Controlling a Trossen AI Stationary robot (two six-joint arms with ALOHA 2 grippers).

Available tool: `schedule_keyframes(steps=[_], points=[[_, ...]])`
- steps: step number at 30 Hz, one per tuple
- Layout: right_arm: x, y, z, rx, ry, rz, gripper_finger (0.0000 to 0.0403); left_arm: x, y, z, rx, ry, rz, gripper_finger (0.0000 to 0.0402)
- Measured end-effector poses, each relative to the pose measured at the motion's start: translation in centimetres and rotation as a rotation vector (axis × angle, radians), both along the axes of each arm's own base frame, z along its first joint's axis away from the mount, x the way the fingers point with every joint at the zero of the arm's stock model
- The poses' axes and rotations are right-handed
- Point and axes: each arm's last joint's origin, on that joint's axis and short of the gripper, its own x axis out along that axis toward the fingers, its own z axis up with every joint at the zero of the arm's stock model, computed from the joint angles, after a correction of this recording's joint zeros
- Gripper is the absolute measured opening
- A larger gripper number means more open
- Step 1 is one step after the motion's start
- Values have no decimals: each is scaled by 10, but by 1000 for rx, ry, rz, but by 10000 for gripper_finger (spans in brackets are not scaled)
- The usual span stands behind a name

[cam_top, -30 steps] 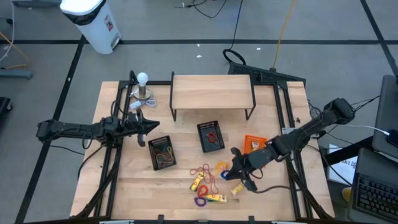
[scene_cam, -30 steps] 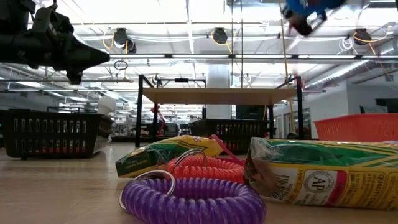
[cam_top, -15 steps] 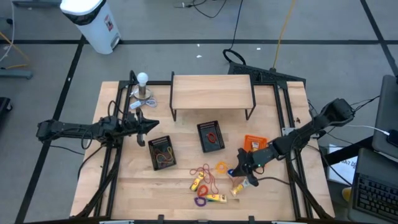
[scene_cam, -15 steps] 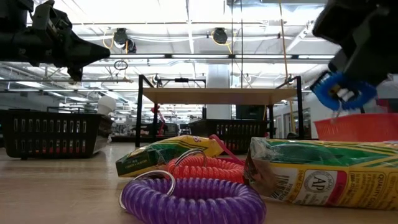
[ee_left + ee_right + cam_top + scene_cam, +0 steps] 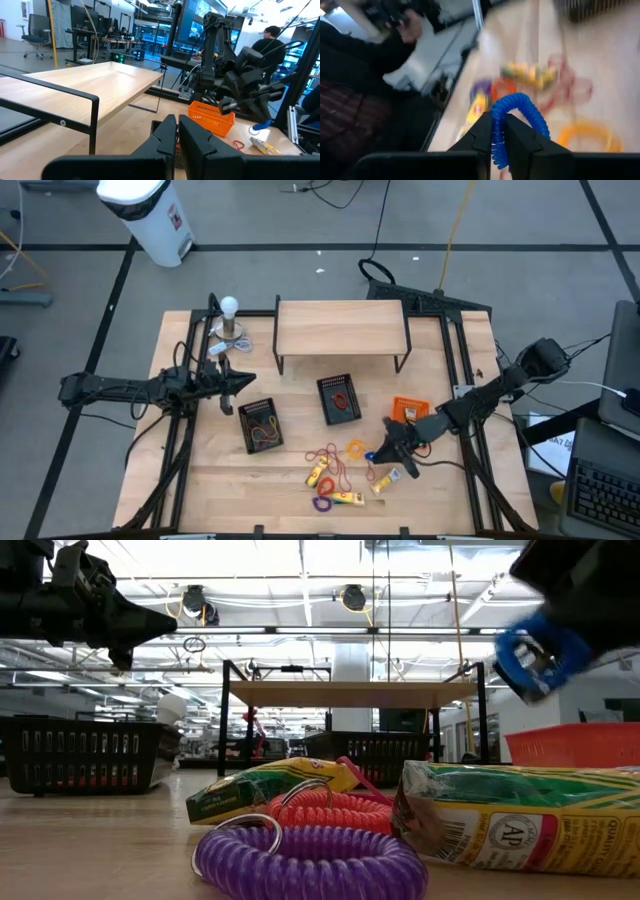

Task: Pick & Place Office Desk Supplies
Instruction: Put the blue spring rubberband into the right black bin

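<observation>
High view: the right gripper [image 5: 388, 452] hangs over the table's [image 5: 430, 500] right half, just in front of the orange basket [image 5: 409, 409], its fingers clamped on a blue coil [image 5: 371, 457]. The other supplies [image 5: 335, 473] lie loose at the near middle: red loops, a yellow coil [image 5: 356, 448], a purple coil [image 5: 322, 503] and yellow packets. Two black baskets [image 5: 339, 398] sit in the middle, with a wooden shelf [image 5: 341, 328] beyond them. The left gripper [image 5: 247, 381] waits at the left, fingers together, holding nothing.

Low view: the purple coil [image 5: 310, 862] lies nearest, a red coil [image 5: 325, 810] behind it. The right packet [image 5: 520, 815] reads "AP" and "QUALITY". The blue coil [image 5: 530, 655] hangs high at the right.

Left wrist view: closed fingers [image 5: 170, 132] face the orange basket [image 5: 210, 116].

Right wrist view: fingers [image 5: 485, 131] pinch the blue coil [image 5: 520, 112] above the blurred supplies.
</observation>
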Motion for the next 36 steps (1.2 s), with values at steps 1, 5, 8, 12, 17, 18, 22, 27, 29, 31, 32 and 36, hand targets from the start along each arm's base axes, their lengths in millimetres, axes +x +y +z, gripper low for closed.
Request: schedule_keyframes(steps=[1,5,8,12,17,18,22,27,29,31,32,36], points=[[0,1,6,-18,-71,-9,15,0,0,0,0,0,0,19],[-1,-1,38,-8,-373,-18,10,0,0,0,-6,-1,-1,19],[-5,-10,52,-26,-442,-47,12,0,0,0,-15,-3,-1,19],[-12,-29,66,-63,-459,-65,10,0,0,0,-14,-2,-1,19],[-28,-53,86,-133,-525,-128,10,0,0,0,29,5,3,19],[-31,-57,88,-142,-533,-142,10,0,0,0,38,5,5,19],[-44,-67,94,-176,-526,-173,10,0,1,1,54,5,44,19],[-58,-73,99,-223,-545,-189,10,-1,2,0,69,13,92,19],[-63,-75,102,-245,-566,-201,10,-1,2,0,90,19,95,19],[-68,-78,103,-261,-573,-228,10,-1,2,0,106,23,97,19],[-69,-79,103,-267,-572,-233,10,-1,2,0,109,24,97,19],[-76,-84,102,-305,-554,-253,10,-1,2,0,105,23,97,19]])
